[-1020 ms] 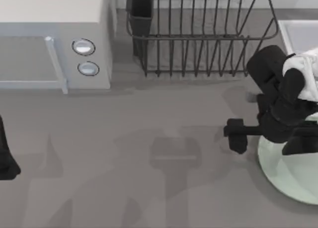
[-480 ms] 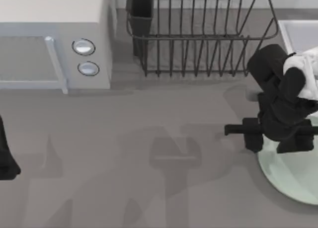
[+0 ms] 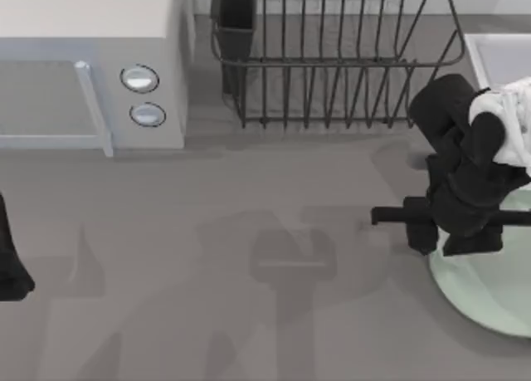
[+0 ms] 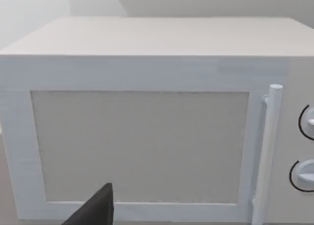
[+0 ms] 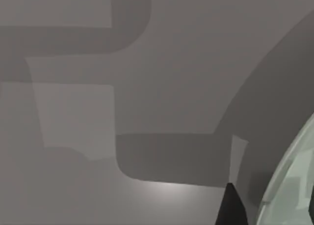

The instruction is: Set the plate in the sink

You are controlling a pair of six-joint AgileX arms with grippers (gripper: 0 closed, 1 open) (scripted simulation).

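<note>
table (image 3: 249,315): plain grey, soft shadows all over it
microwave (image 3: 91,57): white, back left
dish rack (image 3: 332,65): dark wire, just right of the microwave

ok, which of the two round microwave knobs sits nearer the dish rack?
The upper knob on the white microwave; the lower knob sits further from the dark wire rack.

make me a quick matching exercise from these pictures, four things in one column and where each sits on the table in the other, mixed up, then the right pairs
Things:
1. plate
2. microwave
3. dish rack
4. sink

Places, by the top view:
A. far left corner of the table
B. far edge, in the middle, between the microwave and the sink
C. near right, flat on the table under the right gripper
D. far right corner

Pairs: 1-C, 2-A, 3-B, 4-D

The left gripper is parked at the left edge.
</note>
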